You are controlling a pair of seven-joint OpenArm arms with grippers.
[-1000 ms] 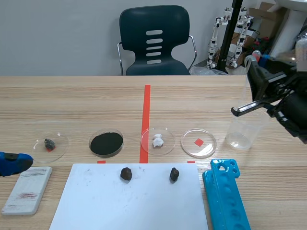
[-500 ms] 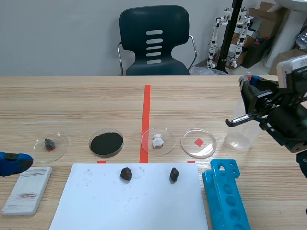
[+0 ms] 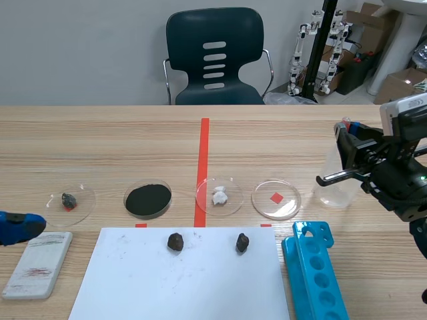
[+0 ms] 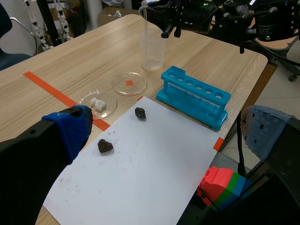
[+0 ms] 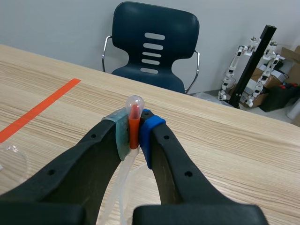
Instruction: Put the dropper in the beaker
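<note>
1. The right claw (image 5: 134, 133) is clamped on the dropper (image 5: 135, 104). Its two pads squeeze the orange neck. The round bulb pokes up above the pads, and the clear stem hangs down under the claw.
2. Just under the claw stands the clear beaker (image 3: 333, 183), upright on the counter (image 3: 100, 147). The stem points at its open top. I cannot tell if the tip is already past the rim.
3. I think the claw should go straight down and slowly. The stem should stay in the middle of the opening, away from the beaker's wall.
4. Letting go too high looks risky. The dropper could bounce out, or knock the light beaker over. It is better to wait until the tip is deep inside.
5. Then the claw should open only a little and lift straight up, so the pads do not catch the bulb or the rim.
6. Close beside the claw are a blue test tube rack (image 3: 313, 273) and a small clear dish (image 3: 276, 199). A sideways swing could bump them.
7. Far off, the left claw (image 4: 169, 119) is apart and holds nothing. It does not need to help.
</note>
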